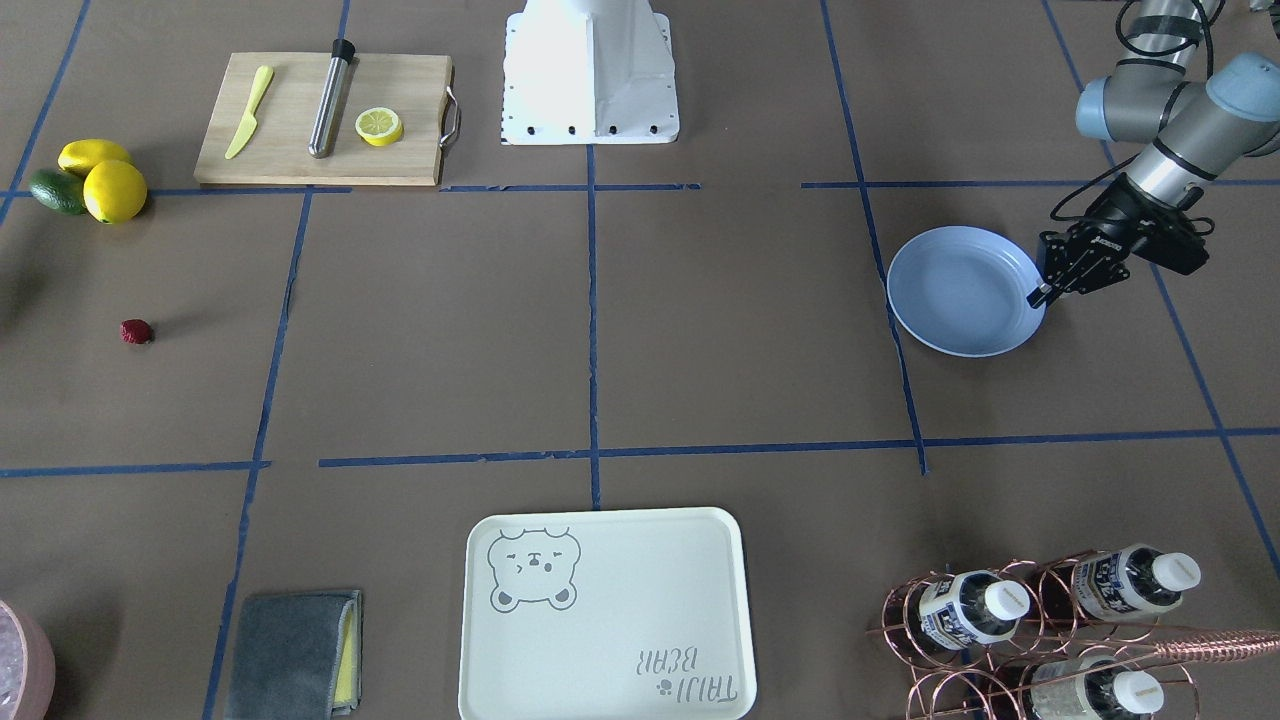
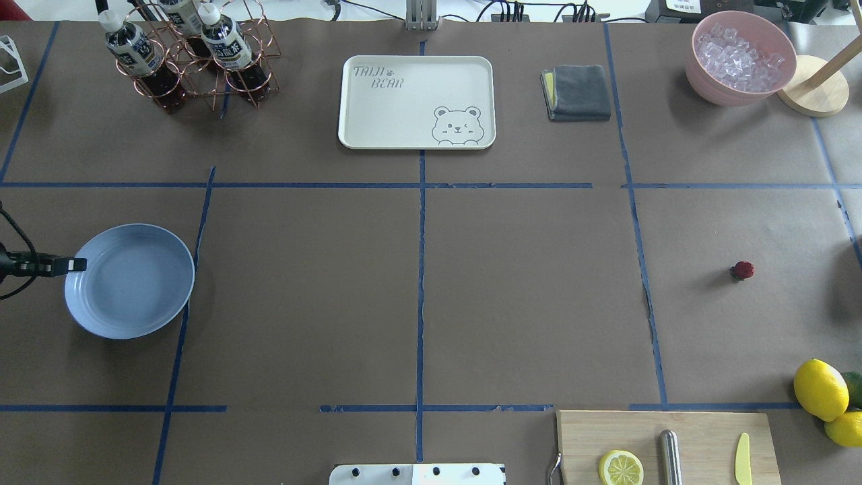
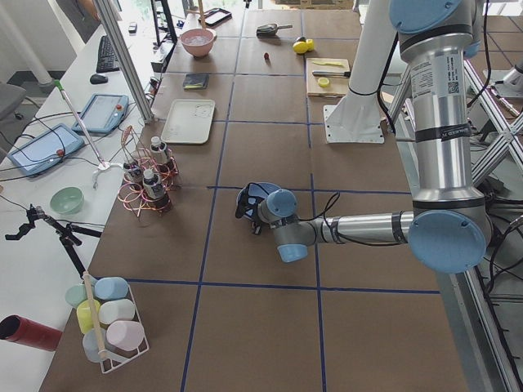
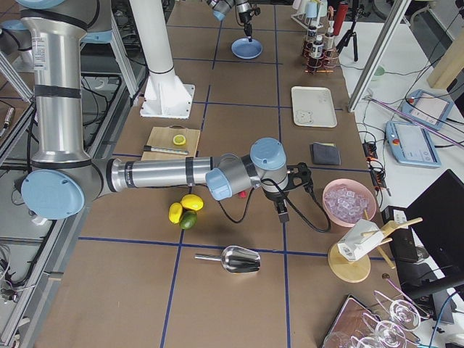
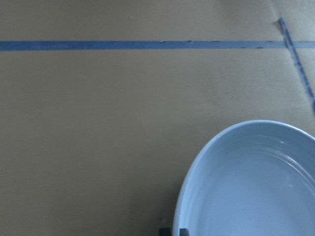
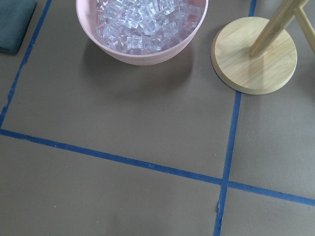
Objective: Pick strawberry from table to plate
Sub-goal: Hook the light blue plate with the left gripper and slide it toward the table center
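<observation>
The strawberry [image 1: 137, 331] [image 2: 742, 270], small and dark red, lies alone on the brown table [image 2: 525, 303], on the robot's right side. Far across on the left side sits the light-blue plate [image 1: 965, 290] [image 2: 131, 279] [image 5: 256, 191], with nothing on it. My left gripper [image 1: 1040, 295] [image 2: 75, 265] hovers low at the plate's outer rim, its fingers closed on it and holding the plate. My right gripper [image 4: 282, 214] shows only in the exterior right view, near the pink bowl, wide open and holding nothing. Its wrist view shows no fingers and no strawberry.
A cutting board [image 1: 300, 150] holds a lemon slice [image 1: 379, 126], a yellow knife and a metal rod. Lemons [image 1: 112, 190] and a green fruit lie beside it. The cream bear tray [image 2: 416, 101], grey cloth [image 2: 578, 92], bottle rack [image 2: 188, 54] and ice bowl [image 2: 741, 57] line the far edge.
</observation>
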`<move>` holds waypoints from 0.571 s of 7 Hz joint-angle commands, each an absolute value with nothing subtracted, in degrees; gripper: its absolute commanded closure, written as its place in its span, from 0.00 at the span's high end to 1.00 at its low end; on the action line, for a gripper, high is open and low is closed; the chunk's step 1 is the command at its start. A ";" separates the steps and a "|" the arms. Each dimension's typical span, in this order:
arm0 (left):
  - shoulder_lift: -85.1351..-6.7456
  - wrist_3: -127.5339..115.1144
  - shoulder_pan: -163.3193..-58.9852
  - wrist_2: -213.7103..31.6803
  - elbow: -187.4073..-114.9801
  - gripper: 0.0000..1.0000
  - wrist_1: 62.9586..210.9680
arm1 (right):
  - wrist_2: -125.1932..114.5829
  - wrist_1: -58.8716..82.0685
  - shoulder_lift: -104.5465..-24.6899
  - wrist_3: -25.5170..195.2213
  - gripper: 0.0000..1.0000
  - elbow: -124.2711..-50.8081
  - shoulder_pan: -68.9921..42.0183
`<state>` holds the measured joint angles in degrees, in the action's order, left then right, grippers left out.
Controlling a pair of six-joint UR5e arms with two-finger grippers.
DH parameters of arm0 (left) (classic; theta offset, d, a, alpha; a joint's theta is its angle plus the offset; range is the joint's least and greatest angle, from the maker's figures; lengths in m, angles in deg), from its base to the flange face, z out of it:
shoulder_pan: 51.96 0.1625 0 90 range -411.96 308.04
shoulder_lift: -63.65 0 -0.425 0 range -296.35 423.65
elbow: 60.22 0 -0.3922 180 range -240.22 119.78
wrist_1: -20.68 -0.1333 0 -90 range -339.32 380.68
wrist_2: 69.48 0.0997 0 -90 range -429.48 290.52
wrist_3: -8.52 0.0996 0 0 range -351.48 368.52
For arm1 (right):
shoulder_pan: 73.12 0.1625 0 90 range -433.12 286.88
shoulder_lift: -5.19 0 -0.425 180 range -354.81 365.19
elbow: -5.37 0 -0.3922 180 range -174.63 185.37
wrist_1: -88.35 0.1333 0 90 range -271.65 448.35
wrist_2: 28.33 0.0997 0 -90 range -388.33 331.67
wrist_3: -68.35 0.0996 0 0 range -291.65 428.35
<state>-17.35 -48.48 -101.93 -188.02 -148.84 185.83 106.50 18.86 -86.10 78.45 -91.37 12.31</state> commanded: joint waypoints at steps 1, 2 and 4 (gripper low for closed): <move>-22.96 -53.06 -100.74 -188.58 -161.33 0.00 167.83 | 106.50 18.82 -86.22 78.81 1.00 -91.49 12.31; -29.10 -57.88 -97.69 -187.62 -162.95 0.00 162.68 | 106.50 18.82 -86.91 78.81 1.00 -91.75 12.31; -45.50 -65.79 -84.71 -175.18 -159.30 0.00 151.45 | 107.28 18.82 -87.70 78.90 1.00 -91.84 12.31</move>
